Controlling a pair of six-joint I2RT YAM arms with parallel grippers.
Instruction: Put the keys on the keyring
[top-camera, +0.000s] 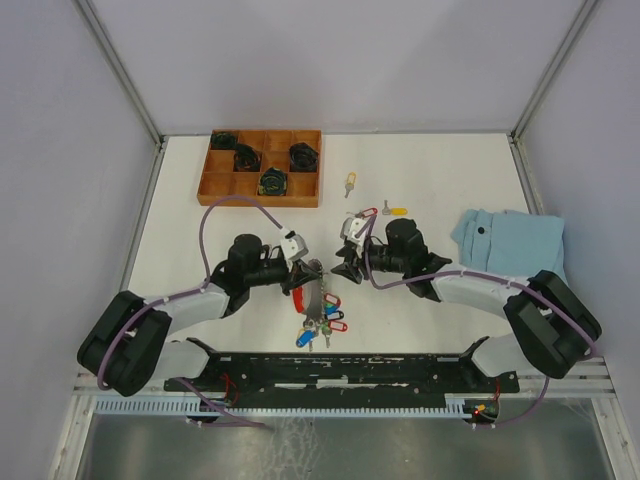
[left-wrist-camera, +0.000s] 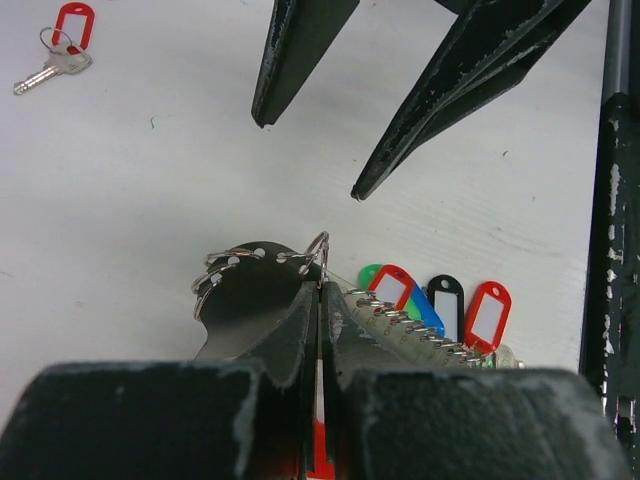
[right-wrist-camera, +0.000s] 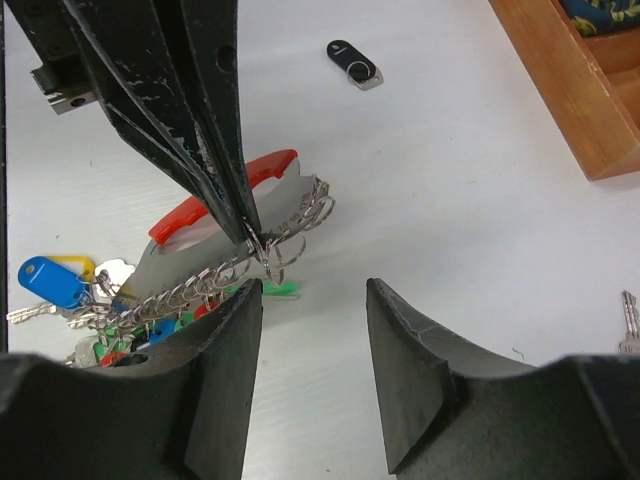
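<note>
Clenches the jaws of the left gripper (left-wrist-camera: 320, 283) on the end loop of the keyring (left-wrist-camera: 250, 290) (red curved strap, grey beaded metal band, many coloured plastic tags), long axis trailing back over the white tabletop (top-camera: 440, 170) toward the arm bases. Points the right gripper (right-wrist-camera: 314, 290), jaws released and empty, straight at that loop, just short of it. Needs, by the look, the silver red-tagged key (left-wrist-camera: 62, 40), well apart, nearer the right arm.
</note>
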